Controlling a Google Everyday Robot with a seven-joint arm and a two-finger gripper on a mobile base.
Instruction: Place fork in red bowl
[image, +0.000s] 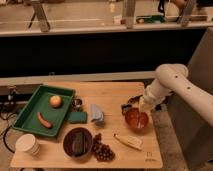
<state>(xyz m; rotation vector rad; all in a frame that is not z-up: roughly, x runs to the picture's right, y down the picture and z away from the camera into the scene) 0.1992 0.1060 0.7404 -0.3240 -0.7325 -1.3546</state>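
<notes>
The red bowl (136, 120) stands on the right side of the wooden table (112, 92). My white arm (167, 82) reaches in from the right, and my dark gripper (130, 105) hangs just above the bowl's far left rim. I cannot make out the fork; it may be hidden at the gripper.
A green tray (31, 116) at the left holds an apple (55, 101) and an orange stick-shaped item (44, 120). A green sponge (77, 117), a blue cloth (96, 113), a dark bowl (77, 142), grapes (102, 149), a banana (128, 141) and a paper cup (27, 145) lie around.
</notes>
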